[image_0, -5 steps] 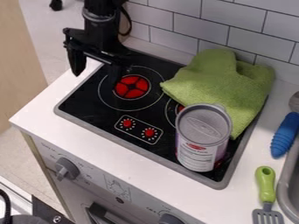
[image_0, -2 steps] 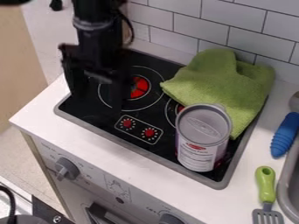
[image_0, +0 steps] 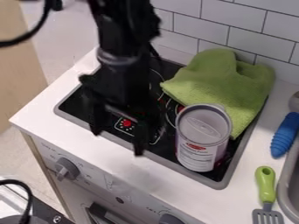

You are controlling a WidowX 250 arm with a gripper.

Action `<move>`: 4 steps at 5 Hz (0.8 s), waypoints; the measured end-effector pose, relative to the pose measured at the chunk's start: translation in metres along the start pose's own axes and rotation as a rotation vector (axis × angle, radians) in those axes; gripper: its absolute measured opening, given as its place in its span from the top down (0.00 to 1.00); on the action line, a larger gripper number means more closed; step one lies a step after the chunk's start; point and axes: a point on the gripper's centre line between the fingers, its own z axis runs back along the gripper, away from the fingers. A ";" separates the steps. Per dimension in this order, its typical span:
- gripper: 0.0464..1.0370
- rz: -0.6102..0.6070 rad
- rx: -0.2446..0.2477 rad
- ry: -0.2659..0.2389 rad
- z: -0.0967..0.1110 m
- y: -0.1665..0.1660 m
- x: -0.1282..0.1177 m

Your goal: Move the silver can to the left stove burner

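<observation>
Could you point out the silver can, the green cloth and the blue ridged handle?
Silver can [image_0: 203, 133]: camera view, on its round top.
Green cloth [image_0: 219, 85]: camera view, near its middle.
Blue ridged handle [image_0: 285, 136]: camera view, mid-grip.

Arm [image_0: 124, 26]: single, black, entering from the top edge of the view and extending down to the left of the silver can [image_0: 201, 140], as seen by the camera. Wrist [image_0: 119, 61]: up and left of the can, outline blurred. Gripper [image_0: 118, 142]: left of the can, hanging downward. Fingers [image_0: 140, 140]: spread apart, tips pointing down, nothing gripped, apart from the can.
</observation>
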 end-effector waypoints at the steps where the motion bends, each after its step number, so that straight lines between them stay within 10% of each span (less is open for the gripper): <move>1: 0.04 0.037 -0.015 -0.055 -0.005 -0.028 -0.002; 4: 0.04 0.309 -0.098 -0.054 -0.025 -0.086 -0.005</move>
